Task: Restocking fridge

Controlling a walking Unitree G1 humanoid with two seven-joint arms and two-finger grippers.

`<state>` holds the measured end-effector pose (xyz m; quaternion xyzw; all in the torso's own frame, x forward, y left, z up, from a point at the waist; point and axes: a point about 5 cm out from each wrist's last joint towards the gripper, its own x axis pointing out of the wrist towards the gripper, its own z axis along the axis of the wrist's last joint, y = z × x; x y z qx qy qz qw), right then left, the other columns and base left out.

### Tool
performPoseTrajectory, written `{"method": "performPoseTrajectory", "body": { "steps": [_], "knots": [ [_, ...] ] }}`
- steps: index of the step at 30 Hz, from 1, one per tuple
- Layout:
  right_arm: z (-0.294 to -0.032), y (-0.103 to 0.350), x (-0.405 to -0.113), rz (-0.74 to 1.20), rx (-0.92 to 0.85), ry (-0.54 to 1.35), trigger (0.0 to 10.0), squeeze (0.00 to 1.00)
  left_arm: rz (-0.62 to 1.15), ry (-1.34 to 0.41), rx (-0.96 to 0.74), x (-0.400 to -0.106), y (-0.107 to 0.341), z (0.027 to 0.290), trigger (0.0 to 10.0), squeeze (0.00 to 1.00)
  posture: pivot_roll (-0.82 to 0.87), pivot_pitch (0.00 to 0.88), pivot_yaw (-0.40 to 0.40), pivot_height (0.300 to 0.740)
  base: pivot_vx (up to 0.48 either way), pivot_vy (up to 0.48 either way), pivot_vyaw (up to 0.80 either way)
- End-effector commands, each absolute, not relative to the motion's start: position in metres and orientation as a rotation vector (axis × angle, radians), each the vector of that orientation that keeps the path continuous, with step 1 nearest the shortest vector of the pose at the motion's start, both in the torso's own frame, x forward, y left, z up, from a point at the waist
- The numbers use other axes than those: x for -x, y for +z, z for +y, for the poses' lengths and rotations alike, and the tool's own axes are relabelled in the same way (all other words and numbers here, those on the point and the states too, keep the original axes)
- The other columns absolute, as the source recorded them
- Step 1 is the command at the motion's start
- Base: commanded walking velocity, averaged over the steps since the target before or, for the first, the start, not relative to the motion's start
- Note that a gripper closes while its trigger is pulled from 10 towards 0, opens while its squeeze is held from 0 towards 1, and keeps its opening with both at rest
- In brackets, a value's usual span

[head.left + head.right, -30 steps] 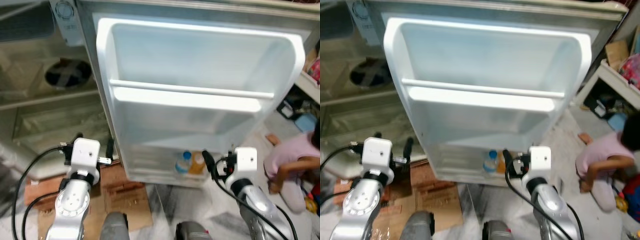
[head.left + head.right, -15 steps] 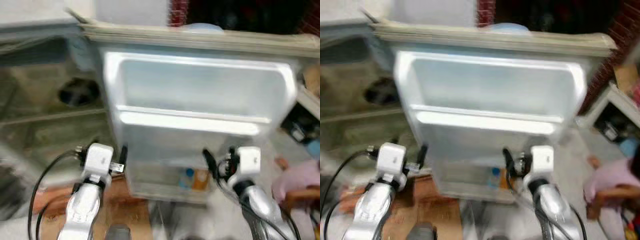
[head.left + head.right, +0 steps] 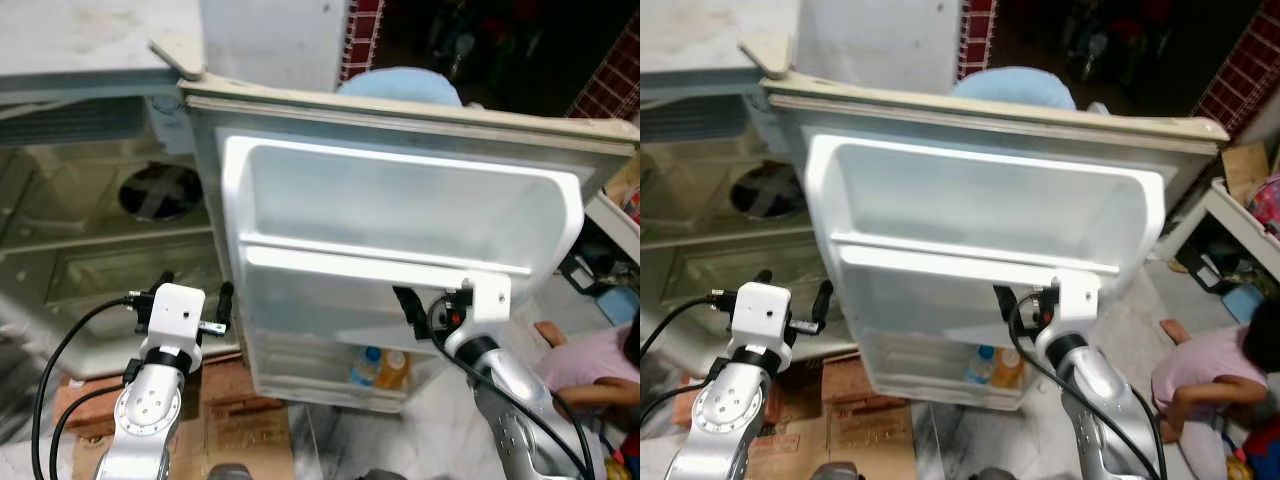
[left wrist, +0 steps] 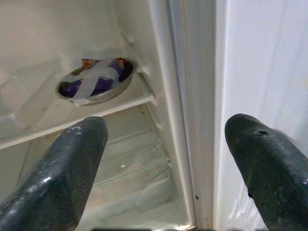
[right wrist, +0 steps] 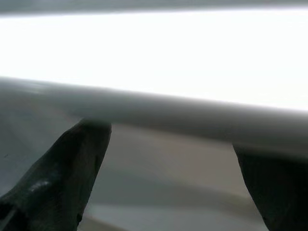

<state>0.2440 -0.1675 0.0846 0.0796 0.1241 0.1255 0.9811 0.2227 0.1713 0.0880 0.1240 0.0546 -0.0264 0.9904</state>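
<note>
Your right gripper [image 3: 410,305] sits spread and empty against the inner face of the open fridge door [image 3: 400,200], fingers just under the door's shelf rail [image 5: 159,108], which the right wrist view shows crossing close above both fingertips. Below it, two bottles [image 3: 380,368] stand in the door's bottom bin. Your left gripper [image 4: 163,159] is also spread and holding nothing, near the door's hinge edge; past it, the left wrist view shows a taped metal bowl [image 4: 96,81] on a shelf inside the fridge cabinet. A person [image 3: 600,360] crouches beyond the door's far edge.
</note>
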Motion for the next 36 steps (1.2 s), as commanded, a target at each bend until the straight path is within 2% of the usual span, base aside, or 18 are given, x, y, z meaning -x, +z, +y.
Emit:
{"method": "performPoseTrajectory", "body": {
  "steps": [1,8,11,12,15,19,22,24,26,29,36],
  "knots": [
    [-0.168,0.088,-0.251,0.258,-0.106,0.253,10.0,0.00,0.083,-0.057,-0.252,-0.228,0.096,0.167,10.0,0.00,0.07,0.000,-0.033,0.740,-0.435,0.000,0.00],
    [-0.159,0.106,-0.265,0.152,-0.037,0.297,10.0,0.00,0.065,-0.052,-0.250,-0.229,0.104,0.166,10.0,0.00,0.08,0.000,-0.031,0.740,-0.419,0.000,0.00],
    [-0.161,0.108,-0.269,0.129,-0.078,0.229,10.0,0.00,0.066,-0.052,-0.250,-0.228,0.104,0.165,10.0,0.00,0.08,0.000,-0.034,0.740,-0.346,0.000,0.00],
    [-0.161,0.109,-0.269,0.104,-0.033,0.233,10.0,0.00,0.072,-0.054,-0.252,-0.226,0.103,0.165,10.0,0.00,0.08,0.000,-0.035,0.740,0.000,0.000,0.00],
    [-0.160,0.105,-0.264,0.149,-0.122,0.311,10.0,0.00,0.080,-0.058,-0.257,-0.224,0.101,0.164,10.0,0.00,0.08,0.000,-0.039,0.740,0.000,0.000,0.00],
    [-0.165,0.100,-0.260,0.165,-0.158,0.280,10.0,0.00,0.092,-0.055,-0.246,-0.221,0.101,0.165,10.0,0.00,0.09,0.000,-0.045,0.740,0.000,0.000,0.00],
    [-0.170,0.095,-0.257,0.185,-0.093,0.230,10.0,0.00,0.103,-0.036,-0.222,-0.218,0.099,0.167,10.0,0.00,0.09,0.000,-0.047,0.740,0.000,0.000,0.00],
    [-0.173,0.092,-0.258,0.189,0.014,0.164,10.0,0.00,0.107,-0.020,-0.222,-0.218,0.099,0.169,10.0,0.00,0.08,0.000,-0.047,0.740,0.000,0.000,0.00],
    [-0.171,0.091,-0.259,0.215,-0.080,0.191,10.0,0.00,0.104,-0.010,-0.215,-0.220,0.100,0.170,10.0,0.00,0.08,0.000,-0.046,0.740,0.000,0.000,0.00],
    [-0.175,0.094,-0.263,0.196,-0.007,0.150,10.0,0.00,0.095,0.004,-0.216,-0.223,0.103,0.171,10.0,0.00,0.08,0.000,-0.045,0.740,0.000,0.000,0.00],
    [-0.178,0.102,-0.265,0.148,-0.066,0.151,10.0,0.00,0.089,0.039,-0.188,-0.229,0.106,0.174,10.0,0.00,0.07,0.000,-0.047,0.740,0.035,0.000,0.00]
  ]
}}
